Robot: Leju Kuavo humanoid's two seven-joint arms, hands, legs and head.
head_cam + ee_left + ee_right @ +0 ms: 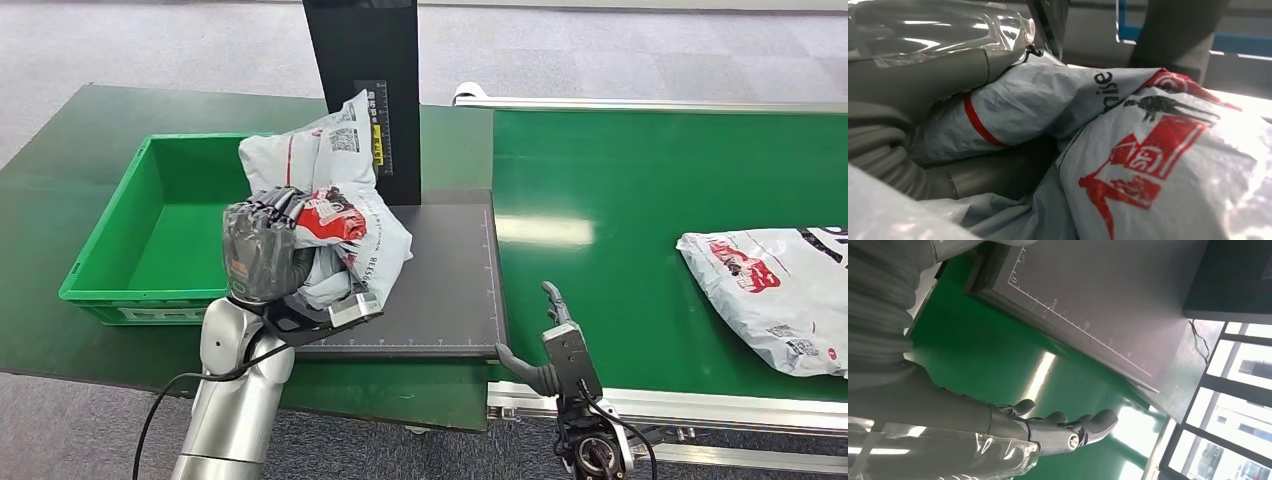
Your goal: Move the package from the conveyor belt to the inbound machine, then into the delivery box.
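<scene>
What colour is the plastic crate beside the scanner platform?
Bright green plastic crate; it shows best in the head view.

A green table carries a green bin and a black scanner platform.

A big green table stands on a grey carpet floor. Bright light shines off the green top. In the right wrist view, tall windows with dark frames let in white daylight
</scene>
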